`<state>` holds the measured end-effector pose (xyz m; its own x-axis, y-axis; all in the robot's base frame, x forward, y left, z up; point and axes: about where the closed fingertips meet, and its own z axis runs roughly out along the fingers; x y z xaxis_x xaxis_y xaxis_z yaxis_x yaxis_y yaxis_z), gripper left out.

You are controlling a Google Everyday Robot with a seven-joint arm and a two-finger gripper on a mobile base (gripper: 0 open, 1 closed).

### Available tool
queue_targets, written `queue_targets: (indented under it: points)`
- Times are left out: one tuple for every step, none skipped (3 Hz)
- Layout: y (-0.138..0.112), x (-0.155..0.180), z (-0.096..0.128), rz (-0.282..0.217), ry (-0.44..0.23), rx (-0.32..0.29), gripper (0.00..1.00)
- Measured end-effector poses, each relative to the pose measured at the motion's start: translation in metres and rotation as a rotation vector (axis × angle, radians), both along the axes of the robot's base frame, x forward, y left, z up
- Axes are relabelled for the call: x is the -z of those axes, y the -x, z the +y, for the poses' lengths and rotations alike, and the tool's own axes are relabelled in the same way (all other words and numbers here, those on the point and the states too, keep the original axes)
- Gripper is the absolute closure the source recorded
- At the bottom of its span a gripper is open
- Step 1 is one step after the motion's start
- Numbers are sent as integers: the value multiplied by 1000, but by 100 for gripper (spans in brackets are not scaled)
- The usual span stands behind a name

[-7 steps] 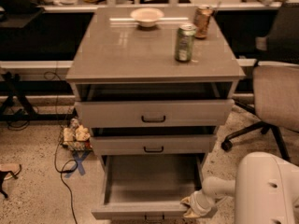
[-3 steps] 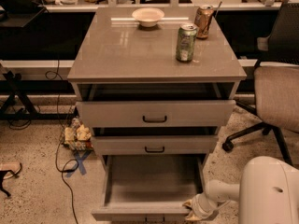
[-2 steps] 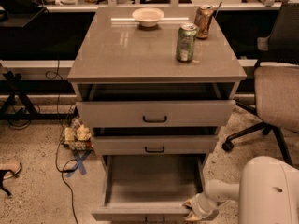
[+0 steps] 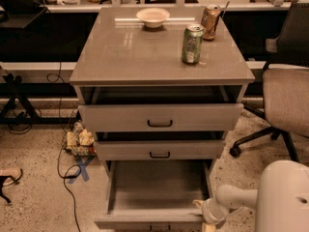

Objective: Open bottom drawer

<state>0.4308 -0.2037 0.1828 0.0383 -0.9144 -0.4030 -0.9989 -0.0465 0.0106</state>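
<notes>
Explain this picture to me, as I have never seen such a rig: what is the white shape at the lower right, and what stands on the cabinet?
The white shape is the robot's arm. A single camera looks down at the cabinet; where it is mounted is not known. At the arm's end is the gripper, low at the right front corner of the bottom drawer, which is pulled well out. The gripper is open and does not grip the drawer. On the cabinet top stand a green can, a brown can and a small bowl. An office chair stands to the right.
</notes>
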Motion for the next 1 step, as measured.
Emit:
queue_targets:
  points:
    - [-10, -51, -24, -85, 31, 38, 0]
